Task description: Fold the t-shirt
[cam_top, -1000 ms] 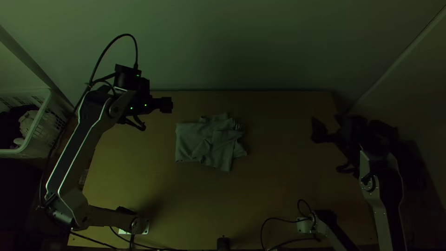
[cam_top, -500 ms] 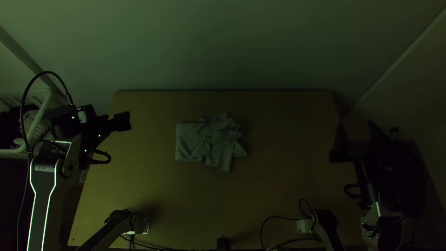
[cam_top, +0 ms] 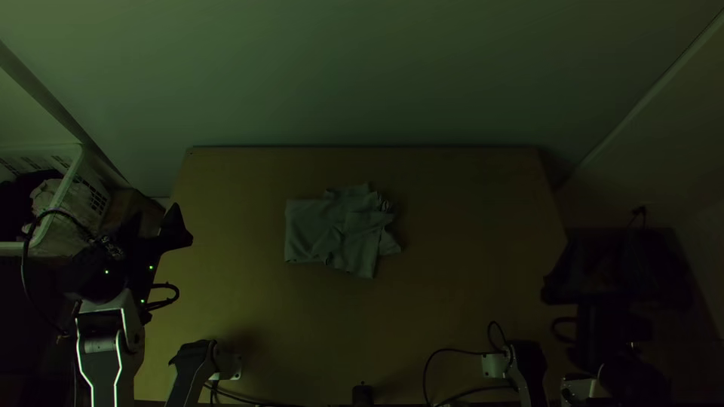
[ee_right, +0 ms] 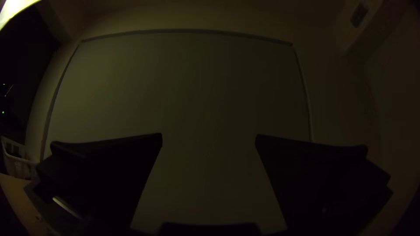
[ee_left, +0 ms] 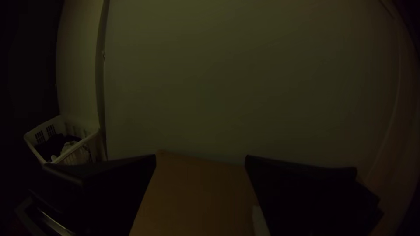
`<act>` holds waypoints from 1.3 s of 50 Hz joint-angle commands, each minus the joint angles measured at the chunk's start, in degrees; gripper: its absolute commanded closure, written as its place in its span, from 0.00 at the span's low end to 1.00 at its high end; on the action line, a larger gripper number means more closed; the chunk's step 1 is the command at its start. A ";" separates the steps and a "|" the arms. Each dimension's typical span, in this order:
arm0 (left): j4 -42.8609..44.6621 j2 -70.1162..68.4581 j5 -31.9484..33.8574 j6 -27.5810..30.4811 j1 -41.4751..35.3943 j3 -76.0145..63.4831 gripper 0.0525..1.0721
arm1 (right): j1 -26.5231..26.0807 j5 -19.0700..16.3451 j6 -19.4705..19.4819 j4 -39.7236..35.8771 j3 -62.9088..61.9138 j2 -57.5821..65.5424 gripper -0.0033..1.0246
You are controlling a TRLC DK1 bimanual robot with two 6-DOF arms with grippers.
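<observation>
Top view: apparently between folds of grey-green cloth t-shirt (cam_top: 320,226); likely next, squaring three-o'clock ruffles. Has fingers apart on black left gripper (cam_top: 156,212) and black right gripper (ee_right: 209,134).

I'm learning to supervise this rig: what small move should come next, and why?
Probably bring the open right gripper over to the t-shirt and tuck its right side: there, in the top view, loose corners stick out, and the gripper hangs well away.

The top view's edge cuts off the basket (cam_top: 69,175) (white-rimmed).
</observation>
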 commanded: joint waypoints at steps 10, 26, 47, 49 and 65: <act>8.30 -12.05 -0.51 1.05 4.11 -15.88 0.04 | -0.20 0.37 1.12 5.29 -9.00 -5.54 0.04; 18.23 -17.85 -0.33 2.99 3.49 -29.59 0.04 | 0.06 0.37 1.55 9.25 -19.72 -5.63 0.05; 19.81 -29.02 0.11 3.25 0.50 -41.98 0.04 | 0.59 0.37 3.14 13.47 -31.15 -5.63 0.05; 19.99 -29.02 0.11 3.52 0.42 -42.51 0.04 | 0.68 0.28 3.40 13.47 -32.29 -5.63 0.04; 18.05 -28.84 0.99 4.92 -0.02 -46.99 0.04 | 4.37 7.66 8.59 -2.88 -32.99 -5.63 0.04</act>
